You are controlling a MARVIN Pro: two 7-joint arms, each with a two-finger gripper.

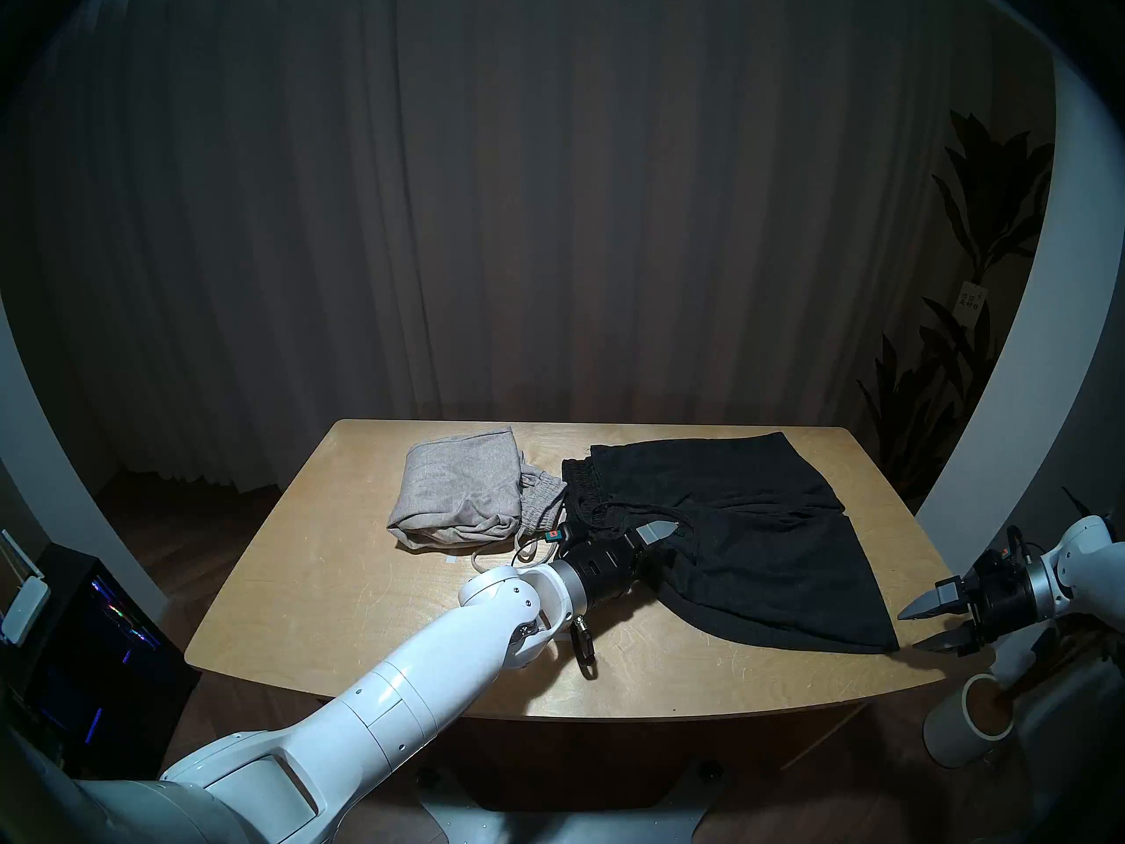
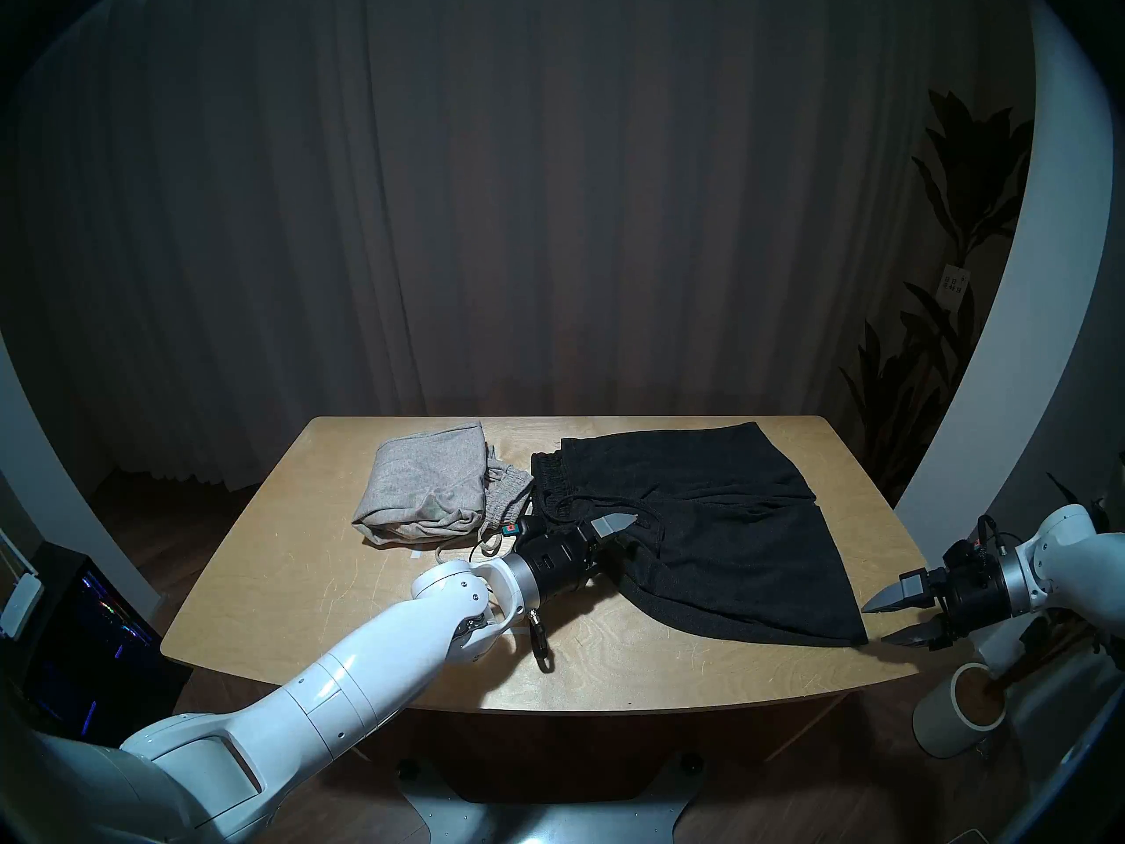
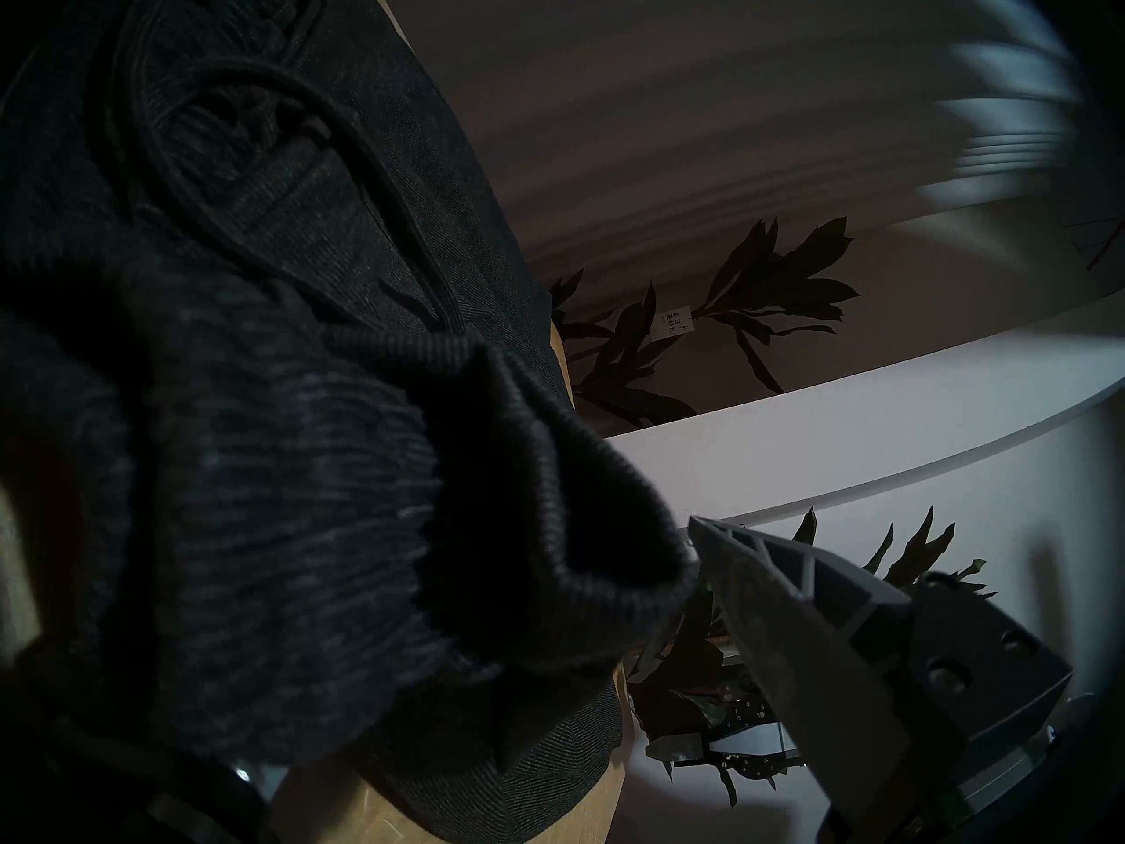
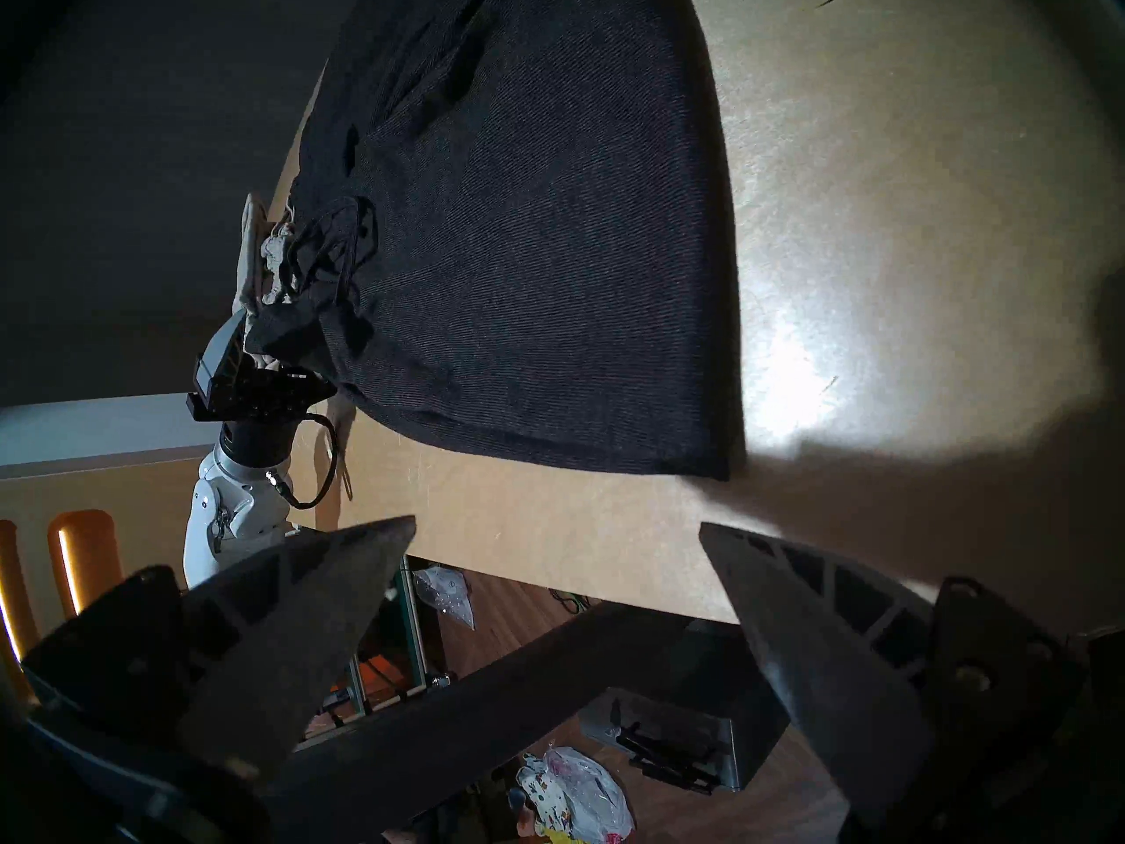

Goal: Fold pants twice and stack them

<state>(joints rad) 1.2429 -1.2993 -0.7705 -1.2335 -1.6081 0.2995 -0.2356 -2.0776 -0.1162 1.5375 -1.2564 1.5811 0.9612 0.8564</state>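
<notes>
Table (image 1: pixel 341 581) of pale wood, curtain (image 1: pixel 548 185) behind, low light. Grey pants (image 1: pixel 456 489) lie folded into a compact bundle at the far left of the tabletop, gathered waistband poking out on the bundle's right side, pale cord (image 1: pixel 487 559) trailing toward the near edge. Black pants (image 1: pixel 761 538) lie just to the right of the grey bundle, waistband on the left and nearly touching the grey waistband, legs spread flat toward the right, hem reaching close to the near right edge. Black cord (image 1: pixel 633 508) loops loosely over the fabric near the waist. Left gripper (image 1: pixel 666 544) sits low at the near corner of the black waistband, pointing right. Its jaws stand wide apart; one grey finger (image 3: pixel 791 587) shows clear of the cloth, while the other is hidden beneath a bunched fold of ribbed waistband (image 3: pixel 456 489). Nothing looks pinched between the fingers; whether the fold rests on the hidden finger cannot be told. Right gripper (image 1: pixel 910 629) hovers off the right near edge of the table, just beside the near right hem corner of the black pants, pointing left, jaws fully spread and empty. White pot (image 1: pixel 968 727) stands on the floor below it.
</notes>
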